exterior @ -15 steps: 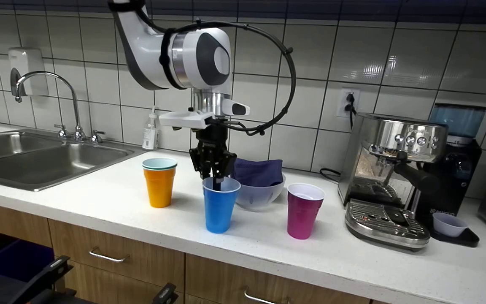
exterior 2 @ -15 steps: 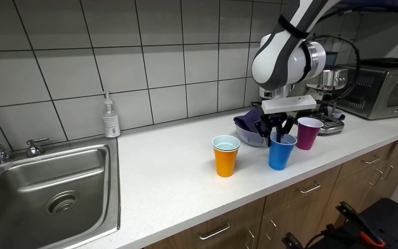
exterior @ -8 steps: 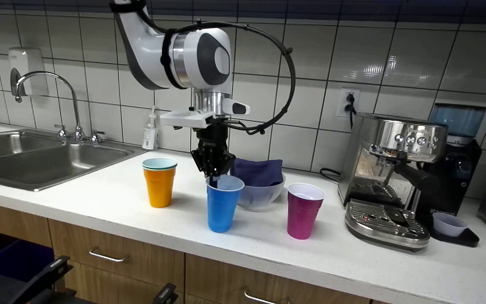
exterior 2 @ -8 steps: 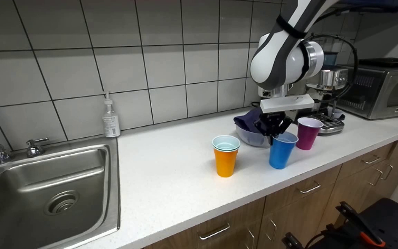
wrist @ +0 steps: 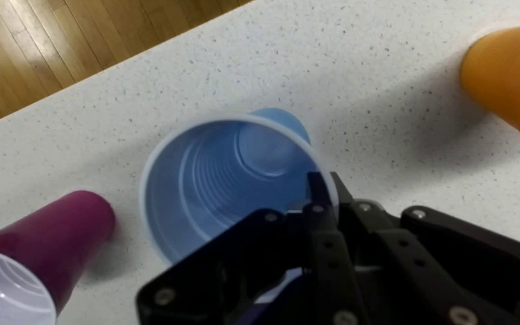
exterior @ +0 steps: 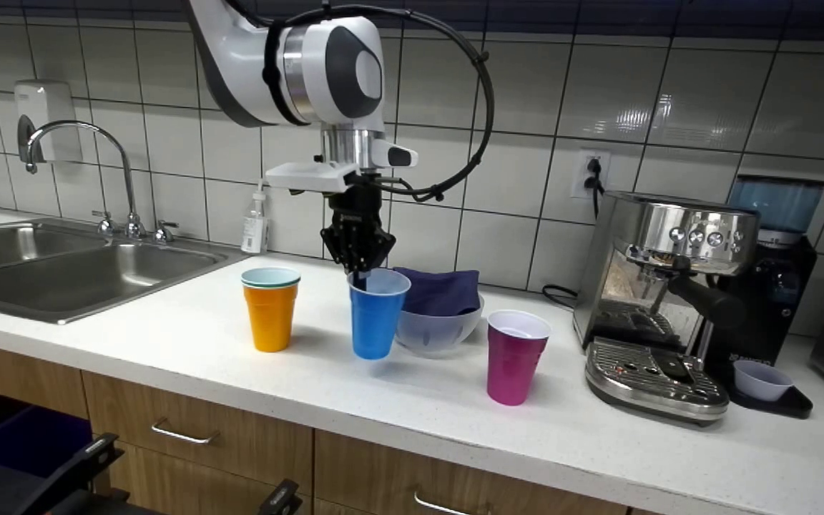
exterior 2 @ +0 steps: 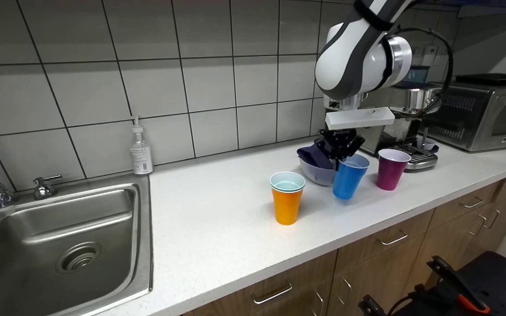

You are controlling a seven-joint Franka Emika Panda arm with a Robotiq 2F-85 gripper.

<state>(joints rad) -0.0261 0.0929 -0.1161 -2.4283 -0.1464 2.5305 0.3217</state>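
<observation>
1. Left, in an exterior view: orange plastic cup (exterior: 270,318), upright, looks like a teal one (exterior 2: 287,180) nested inside. Give it room.
2. Middle: tall blue plastic cup (exterior: 371,329), seemingly held just above the white speckled countertop (exterior: 197,325). The black two-finger gripper (wrist: 327,180) has its wall pinched at the rim, one finger in, one out. It's a one-sided hold on thin plastic, so I'd move slowly and keep it level, or it'll probably swivel.
3. White-and-grey robot arm (exterior: 344,68): comes in from above, wrist about vertical, gripper pointing straight down.
4. Just right of and behind the cup: frosted translucent bowl (exterior: 437,335) with a navy cloth (exterior: 444,295) in it. Super close, watch for bumps.
5. Right: magenta plastic cup (exterior: 516,365), white inside, upright, apart from the blue one.
</observation>
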